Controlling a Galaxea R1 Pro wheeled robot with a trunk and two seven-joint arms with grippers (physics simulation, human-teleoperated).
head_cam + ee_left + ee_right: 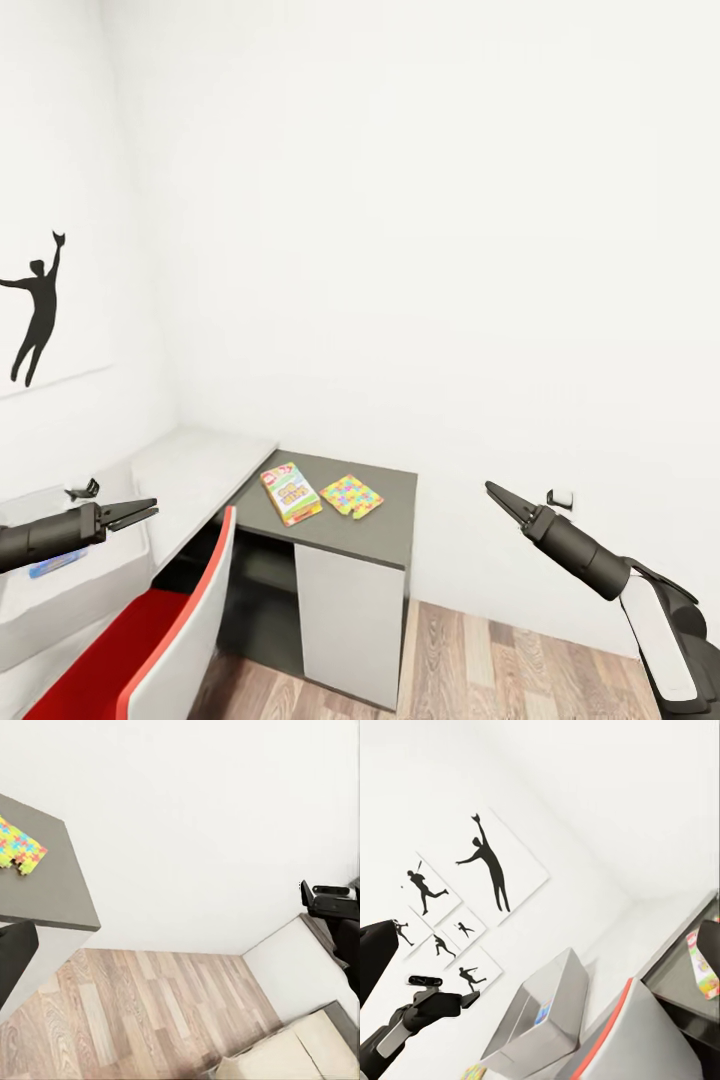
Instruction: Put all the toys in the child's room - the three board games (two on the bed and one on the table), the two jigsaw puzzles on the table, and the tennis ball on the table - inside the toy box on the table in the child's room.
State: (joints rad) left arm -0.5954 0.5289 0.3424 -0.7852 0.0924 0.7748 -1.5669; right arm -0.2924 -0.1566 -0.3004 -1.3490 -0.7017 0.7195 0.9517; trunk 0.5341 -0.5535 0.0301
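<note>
Both arms hang free: the left claw [140, 512] and right claw [498, 496] look open, pinching nothing. On the dark worktop [390, 535] at lower centre lie a board game [290, 493] and a jigsaw puzzle [352, 495]; the toy box [60, 585] sits lower left. Best roll nearer, then descend squarely over the board game's edge.

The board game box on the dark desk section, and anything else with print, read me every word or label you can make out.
Board game box: bright print with a red patch at its top, lettering too small and blurred to read.
Jigsaw puzzle: coloured pieces, no text.
Wall prints: black sports silhouettes, no words.
Nothing legible anywhere.
</note>
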